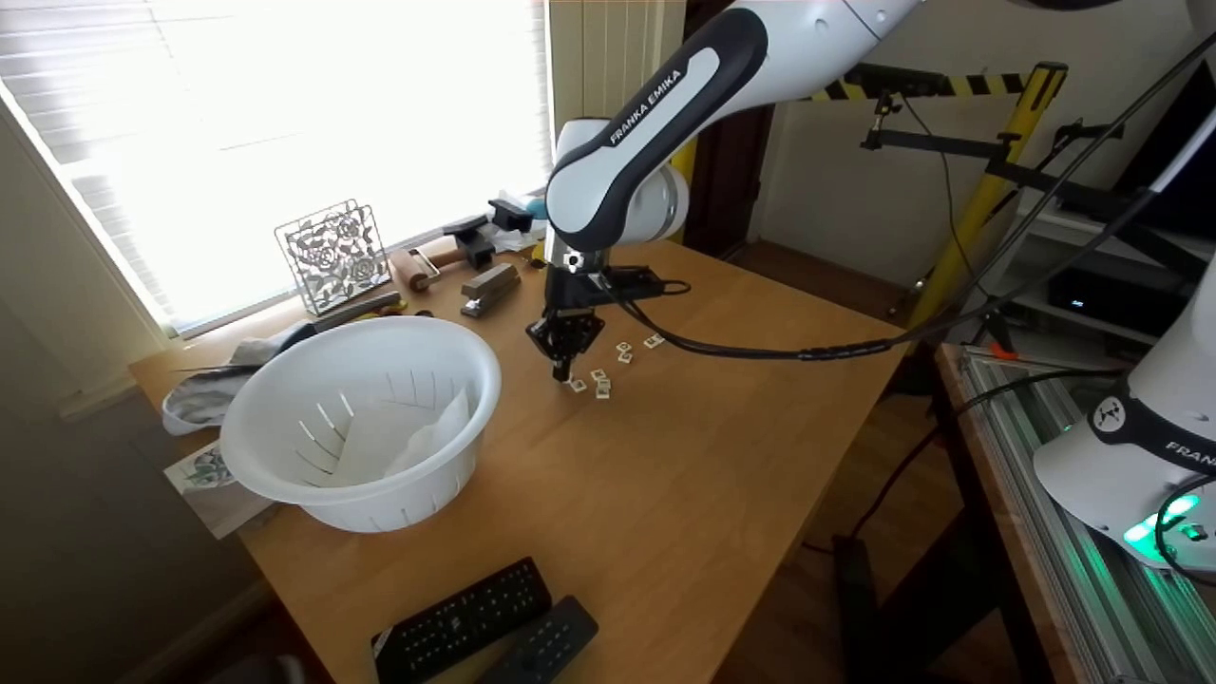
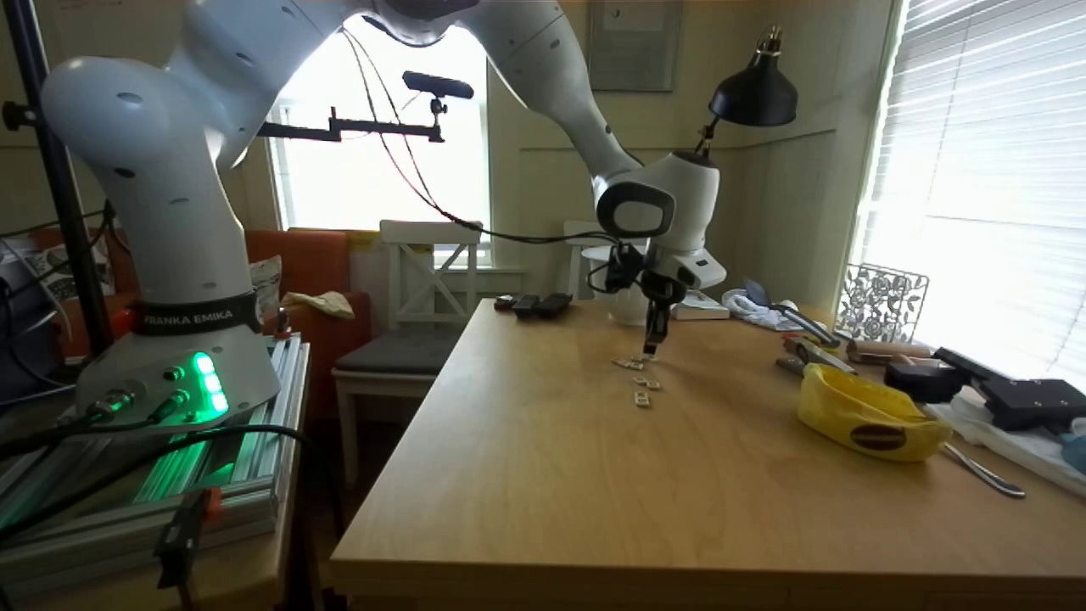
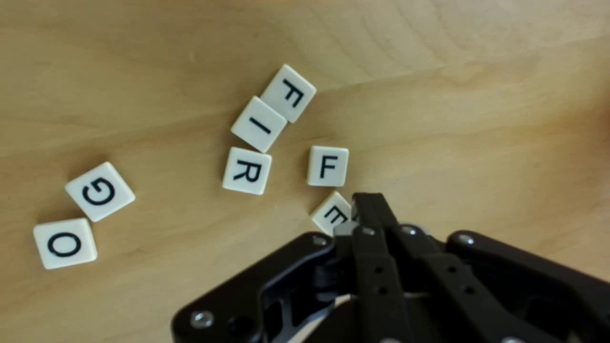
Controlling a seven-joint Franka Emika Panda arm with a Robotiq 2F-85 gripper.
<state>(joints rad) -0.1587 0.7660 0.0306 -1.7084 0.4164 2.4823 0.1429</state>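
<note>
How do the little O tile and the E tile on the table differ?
The O tile lies well away from the claw; the E tile sits right beside it. In the wrist view, the O tile shows whole and nearly straight; the E tile is partly covered by the claw and turned cornerwise. Both are white tiles with a black letter.

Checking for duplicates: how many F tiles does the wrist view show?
2: one F tile beside the I tile, another right of the R tile. The gripper may hide more.
</note>
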